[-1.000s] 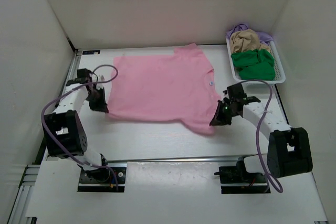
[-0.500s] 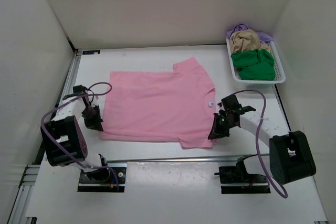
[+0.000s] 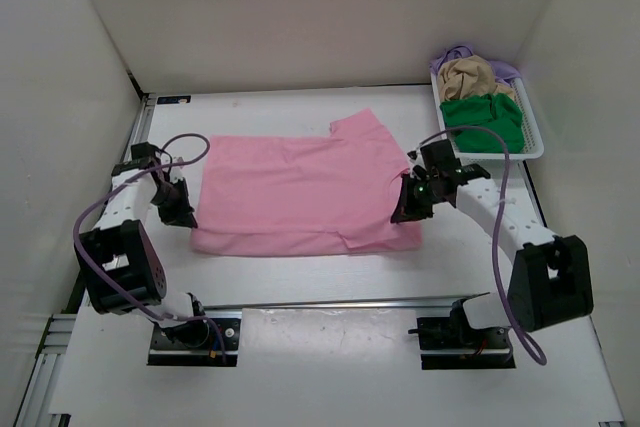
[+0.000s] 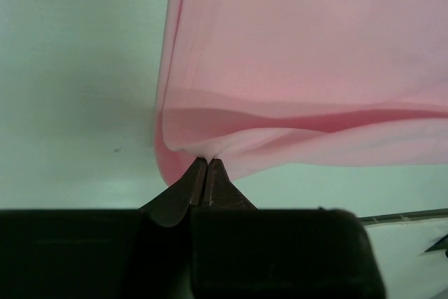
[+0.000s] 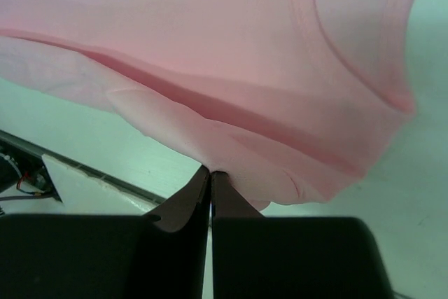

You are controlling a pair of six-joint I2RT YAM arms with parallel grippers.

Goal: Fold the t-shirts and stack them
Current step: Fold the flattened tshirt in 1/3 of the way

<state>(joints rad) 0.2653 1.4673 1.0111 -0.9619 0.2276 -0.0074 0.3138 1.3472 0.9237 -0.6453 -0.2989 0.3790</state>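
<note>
- The pink shirt lies spread out in the middle of the table, between the two arms.
- Its near edge looks doubled up, with one layer of cloth over another.
- The left gripper is at the near left corner of the pink shirt. Its fingers are pressed together with a bit of pink cloth pinched at the tips.
- The right gripper is at the near right corner, close to the neck hole. Its fingers are pressed together too, and they pinch a small fold of the cloth.
- In both wrist views the cloth bends and sags away from the fingertips, so I think it is very soft and light.
- A shirt like this will not keep its shape. It will droop and wrinkle wherever it is not held.
- I think corners and edges are the best places to grab, one on each side, so the cloth stays flat between the two grippers.
- Each pinch is small, so the cloth could slip out if an arm pulls too fast.
- The arms should move together, or the fold will come out crooked.
- The green shirt, the tan shirt and the purple shirt sit bunched up in the white basket at the far right corner.
- None of those three is folded yet, so I think the job is just starting.
</note>
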